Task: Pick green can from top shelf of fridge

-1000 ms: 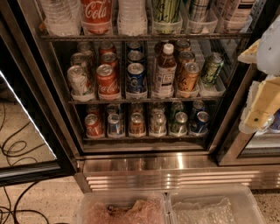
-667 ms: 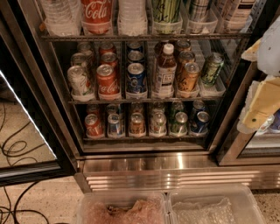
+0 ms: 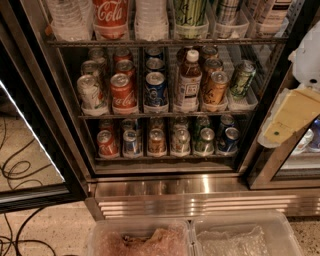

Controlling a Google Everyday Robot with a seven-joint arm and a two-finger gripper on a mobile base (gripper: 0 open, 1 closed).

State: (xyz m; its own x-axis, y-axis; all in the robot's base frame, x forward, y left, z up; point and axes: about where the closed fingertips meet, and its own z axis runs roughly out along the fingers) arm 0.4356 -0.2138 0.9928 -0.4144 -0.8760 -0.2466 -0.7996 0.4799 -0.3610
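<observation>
The fridge (image 3: pixel 165 187) stands in front of me with its left glass door (image 3: pixel 30 150) swung open. On the highest shelf in view, a tall green-and-white can (image 3: pixel 190 12) stands between clear bottles and other cans, cut off by the top edge. One shelf down, a dark green can (image 3: pixel 242 78) leans at the far right, beside an orange can (image 3: pixel 216 89). My gripper (image 3: pixel 290 115), a white and cream-coloured body, is at the right edge in front of the right door frame, level with that lower shelf and outside the fridge.
A Coca-Cola can (image 3: pixel 110 17) and water bottles (image 3: pixel 67 17) share the highest shelf. Lower shelves hold several cans and a tea bottle (image 3: pixel 188 80). Two clear plastic bins (image 3: pixel 190 240) sit at the bottom. Black cables (image 3: pixel 20 170) lie on the floor at left.
</observation>
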